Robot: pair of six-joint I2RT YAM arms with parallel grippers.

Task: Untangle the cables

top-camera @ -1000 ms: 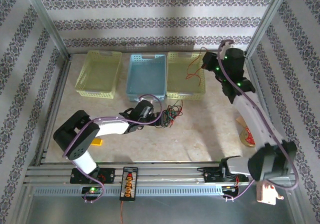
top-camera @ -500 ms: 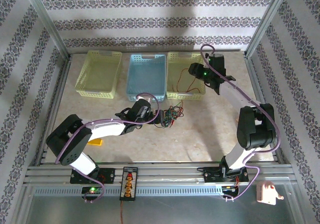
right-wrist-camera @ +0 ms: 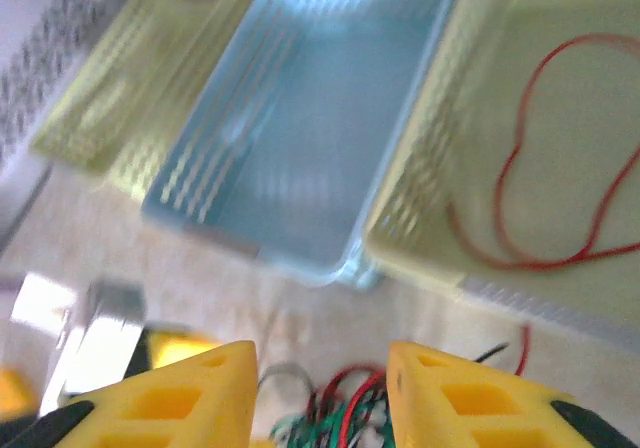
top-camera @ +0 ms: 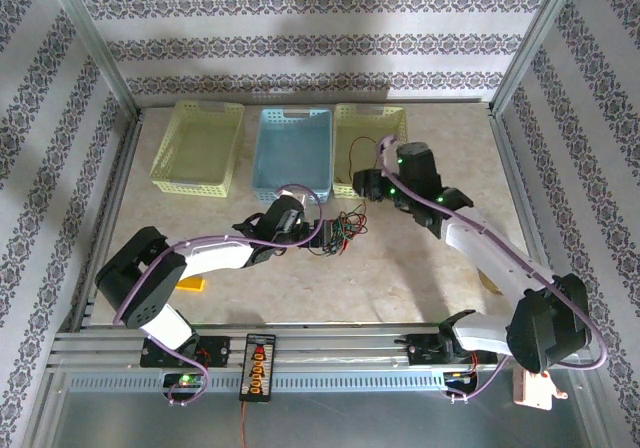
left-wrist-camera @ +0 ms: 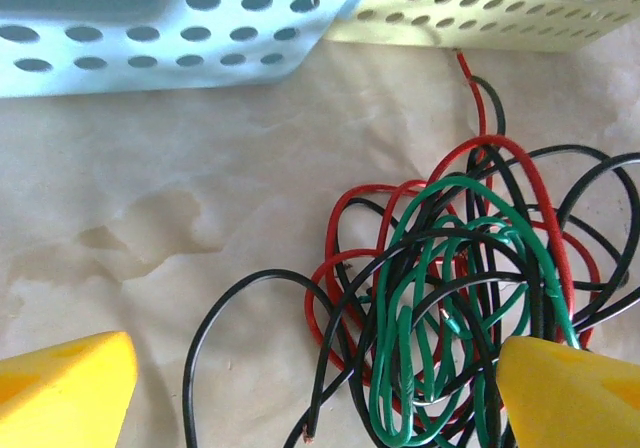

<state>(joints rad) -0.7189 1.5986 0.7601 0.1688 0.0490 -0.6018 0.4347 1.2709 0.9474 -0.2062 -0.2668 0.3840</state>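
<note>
Left spread wide, right partly open, right end effector [right-wrist-camera: 318, 358] swung down from right yellow basket [top-camera: 371, 114] toward cables [left-wrist-camera: 450, 268], left end effector [left-wrist-camera: 315, 353] straddling them

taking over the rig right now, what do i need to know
Left gripper: open, at the near edge of the tangle, gripping nothing.
Right gripper: open and empty, hovering near the tangle and the baskets.
Cables: the red, green and black tangle lies on the table in front of the blue basket. One red cable lies alone in the right yellow basket.
Done: one red cable separated.
Left: pull apart the rest of the tangle.
</note>
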